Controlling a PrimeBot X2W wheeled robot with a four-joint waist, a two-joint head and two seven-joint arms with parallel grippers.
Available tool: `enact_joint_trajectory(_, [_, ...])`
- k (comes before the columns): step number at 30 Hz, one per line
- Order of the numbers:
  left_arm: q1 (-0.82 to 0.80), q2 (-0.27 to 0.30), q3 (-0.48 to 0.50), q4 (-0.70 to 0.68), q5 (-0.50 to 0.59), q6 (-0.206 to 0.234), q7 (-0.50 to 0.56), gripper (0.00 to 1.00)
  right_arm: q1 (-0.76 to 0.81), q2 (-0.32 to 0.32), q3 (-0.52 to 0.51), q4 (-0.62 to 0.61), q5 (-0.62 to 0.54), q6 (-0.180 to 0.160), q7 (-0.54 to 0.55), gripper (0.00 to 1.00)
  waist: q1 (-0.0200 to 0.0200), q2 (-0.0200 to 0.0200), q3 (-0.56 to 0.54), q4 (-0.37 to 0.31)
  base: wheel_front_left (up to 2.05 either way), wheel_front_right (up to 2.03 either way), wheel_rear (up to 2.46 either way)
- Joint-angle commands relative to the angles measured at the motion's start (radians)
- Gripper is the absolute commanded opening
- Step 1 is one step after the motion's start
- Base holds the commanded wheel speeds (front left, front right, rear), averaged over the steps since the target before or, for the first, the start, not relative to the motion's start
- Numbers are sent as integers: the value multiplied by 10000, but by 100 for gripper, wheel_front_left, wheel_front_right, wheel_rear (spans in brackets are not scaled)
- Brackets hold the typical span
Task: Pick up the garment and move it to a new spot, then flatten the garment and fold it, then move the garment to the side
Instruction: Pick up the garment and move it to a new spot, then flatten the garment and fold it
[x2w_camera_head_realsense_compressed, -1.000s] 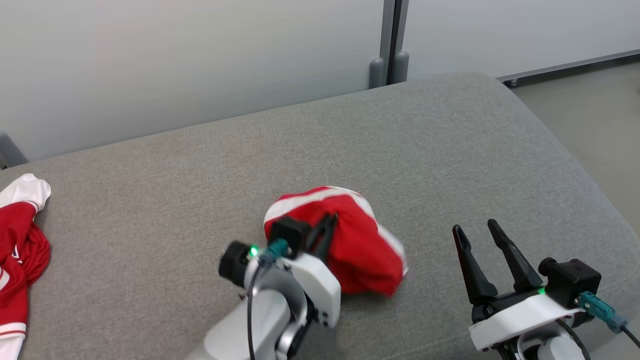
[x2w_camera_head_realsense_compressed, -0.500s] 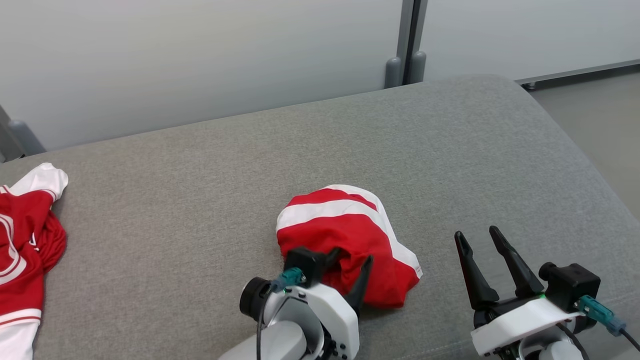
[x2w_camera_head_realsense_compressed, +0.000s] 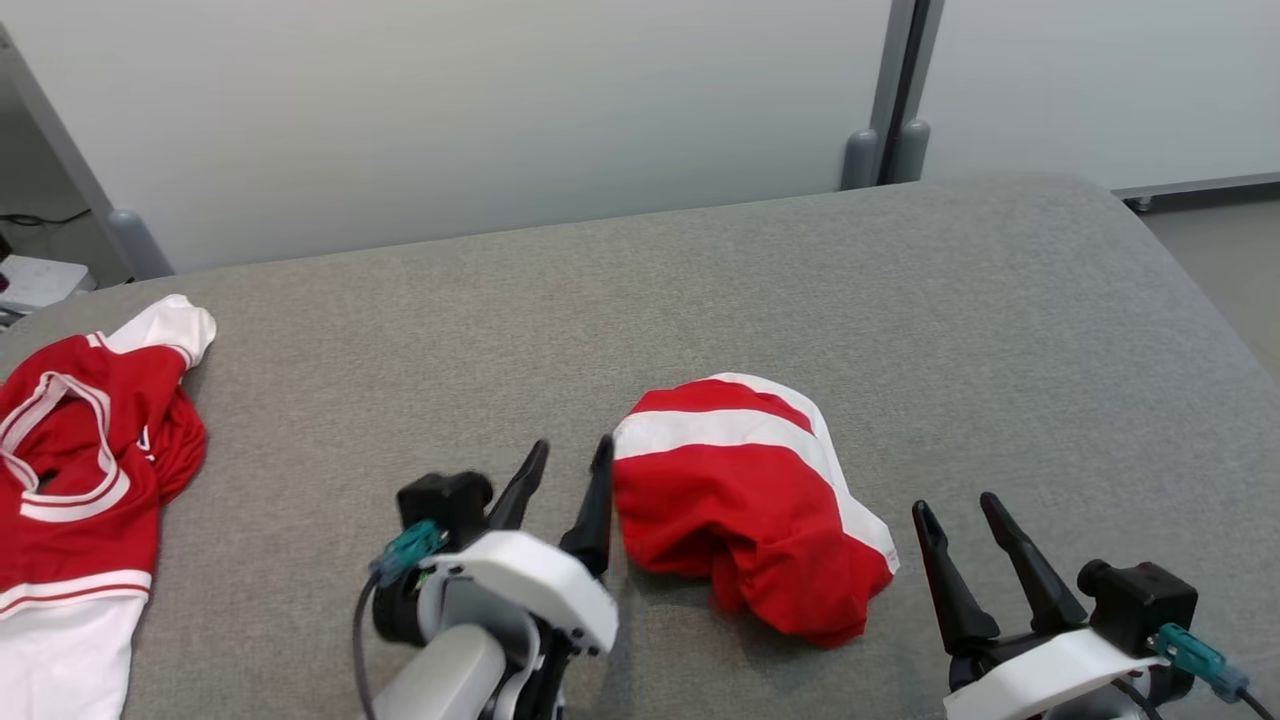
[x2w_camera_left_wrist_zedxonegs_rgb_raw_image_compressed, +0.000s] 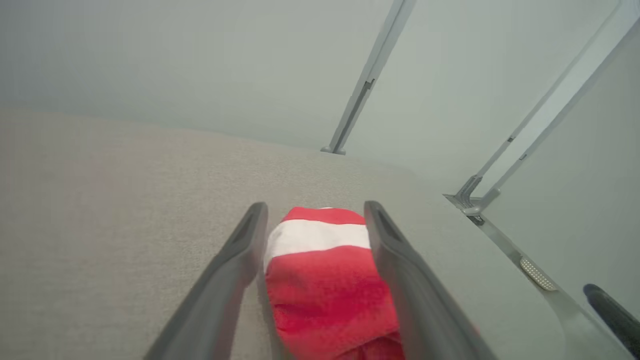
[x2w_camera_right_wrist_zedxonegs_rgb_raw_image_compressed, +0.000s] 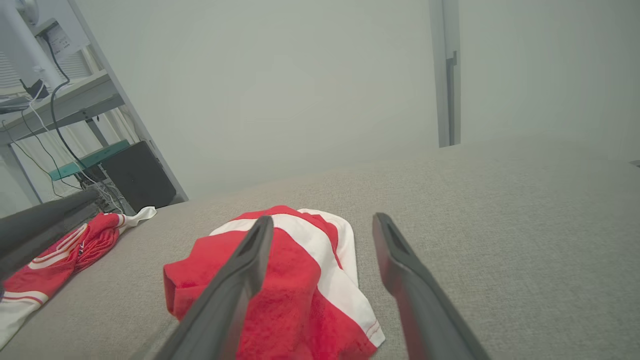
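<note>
The garment (x2w_camera_head_realsense_compressed: 745, 500), red with white stripes, lies crumpled on the grey padded surface (x2w_camera_head_realsense_compressed: 700, 280), just right of centre. My left gripper (x2w_camera_head_realsense_compressed: 572, 445) stands open right beside the garment's left edge, its right finger close against the cloth, and grips nothing. Seen along its fingers, the left gripper (x2w_camera_left_wrist_zedxonegs_rgb_raw_image_compressed: 315, 207) frames the garment (x2w_camera_left_wrist_zedxonegs_rgb_raw_image_compressed: 325, 280), which lies loose. My right gripper (x2w_camera_head_realsense_compressed: 955, 505) is open and empty, a little to the right of the garment. In the right wrist view the right gripper (x2w_camera_right_wrist_zedxonegs_rgb_raw_image_compressed: 324, 219) points towards the garment (x2w_camera_right_wrist_zedxonegs_rgb_raw_image_compressed: 300, 300).
A second red and white garment (x2w_camera_head_realsense_compressed: 80, 460) lies bunched at the surface's left edge and also appears as the second garment (x2w_camera_right_wrist_zedxonegs_rgb_raw_image_compressed: 65, 255). The surface drops off to the floor (x2w_camera_head_realsense_compressed: 1230, 260) at the right. A pale wall with a grey post (x2w_camera_head_realsense_compressed: 890, 90) runs behind.
My left gripper has opened and let go of the garment, which now rests on the surface, and has drawn back to its left. The head camera has turned left. The right gripper moved a little.
</note>
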Motion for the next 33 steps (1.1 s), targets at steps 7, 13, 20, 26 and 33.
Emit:
enact_joint_trajectory(7, [1064, 148, 1610, -143, 505, -240, -130, 100, -18, -121, 374, -26, 577, 71, -134, 100, 1, 0, -60, 285, 0, 0, 0])
enact_joint_trajectory(13, [1747, 83, 2359, -145, 865, -399, -131, 100, 241, -274, 234, -3, 799, 71, -134, 100, 1, 0, -50, 451, 0, 0, 0])
enact_joint_trajectory(20, [1822, -3, 2988, -480, 1510, -453, -131, 100, 324, -194, 231, 25, 777, 71, -134, 100, 1, 0, -46, 514, 0, 0, 0])
enact_joint_trajectory(26, [2062, -62, 3585, -1277, 2686, -345, -131, 100, 362, -127, 125, -100, 733, 71, -134, 100, 1, 0, -70, 528, 0, 0, 0])
enact_joint_trajectory(33, [2727, -87, 4266, -2689, 4592, -93, -131, 100, 488, -116, -191, -373, 545, 71, -134, 100, 1, 0, -84, 670, 0, 0, 0])
